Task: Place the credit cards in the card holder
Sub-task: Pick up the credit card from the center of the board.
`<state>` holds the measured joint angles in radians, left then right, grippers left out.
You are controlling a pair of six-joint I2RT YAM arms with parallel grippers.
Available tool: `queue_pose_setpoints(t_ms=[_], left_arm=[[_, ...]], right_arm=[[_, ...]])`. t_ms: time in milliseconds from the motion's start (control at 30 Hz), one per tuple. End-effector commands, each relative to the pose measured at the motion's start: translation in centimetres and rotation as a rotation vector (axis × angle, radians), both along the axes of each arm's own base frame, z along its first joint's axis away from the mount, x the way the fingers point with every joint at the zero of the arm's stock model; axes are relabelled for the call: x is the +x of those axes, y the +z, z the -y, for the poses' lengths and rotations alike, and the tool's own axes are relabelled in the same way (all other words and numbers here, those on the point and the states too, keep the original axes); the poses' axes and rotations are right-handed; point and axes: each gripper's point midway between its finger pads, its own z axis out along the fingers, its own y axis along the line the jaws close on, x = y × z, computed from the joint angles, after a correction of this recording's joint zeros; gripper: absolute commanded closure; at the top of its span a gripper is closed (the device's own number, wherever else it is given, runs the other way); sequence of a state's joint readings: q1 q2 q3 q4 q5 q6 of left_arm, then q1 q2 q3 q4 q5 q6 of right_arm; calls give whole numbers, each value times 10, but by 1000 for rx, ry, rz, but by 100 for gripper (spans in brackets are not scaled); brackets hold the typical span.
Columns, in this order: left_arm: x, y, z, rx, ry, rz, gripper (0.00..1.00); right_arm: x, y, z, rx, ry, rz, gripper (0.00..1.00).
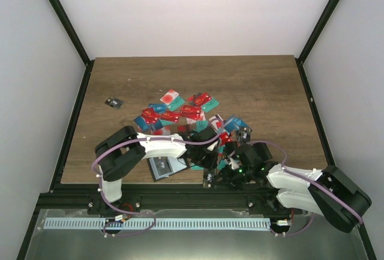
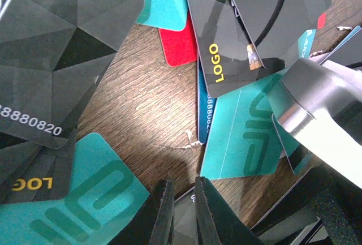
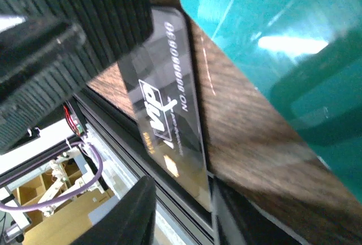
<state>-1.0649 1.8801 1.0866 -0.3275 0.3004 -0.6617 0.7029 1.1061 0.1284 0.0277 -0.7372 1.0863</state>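
The credit cards (image 1: pixel 180 113) lie in a loose pile of red, teal, blue and black at the table's middle. The card holder (image 1: pixel 162 165) lies open and flat, left of both grippers. My left gripper (image 2: pixel 181 211) is slightly open at a black card (image 2: pixel 185 225) above teal cards (image 2: pixel 243 137) and bare wood. That same black VIP card (image 3: pixel 169 103) slants out over the table's near edge. My right gripper (image 3: pixel 181 200) straddles its lower end; a gap shows beside one finger, so it is open. In the top view the left gripper (image 1: pixel 210 165) and right gripper (image 1: pixel 223 176) meet at the near edge.
A small black flat item (image 1: pixel 113 102) lies alone at the far left. The black frame rail (image 1: pixel 180 191) runs just below the table's near edge, under the overhanging card. A silver-white part of the right arm (image 2: pixel 308 106) crowds the right of the left wrist view.
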Motion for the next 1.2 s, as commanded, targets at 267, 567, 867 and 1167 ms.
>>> queue_pose_setpoints(t_ms=[267,567,867,1167], left_arm=[[6,20,-6,33,48,33,86],[10,52,-30,92,67,97,85],[-29,27,-64,152,32,-29,84],[-49,-9,-62,200,4,-88,85]], right_arm=[[-1,-20,12,-87,-17,-10,99],[-5,-18,16,-127,39,-6,69],[-9,-15,10,-66,61,-1,54],[-6,-22,5,-53,62,-10,54]])
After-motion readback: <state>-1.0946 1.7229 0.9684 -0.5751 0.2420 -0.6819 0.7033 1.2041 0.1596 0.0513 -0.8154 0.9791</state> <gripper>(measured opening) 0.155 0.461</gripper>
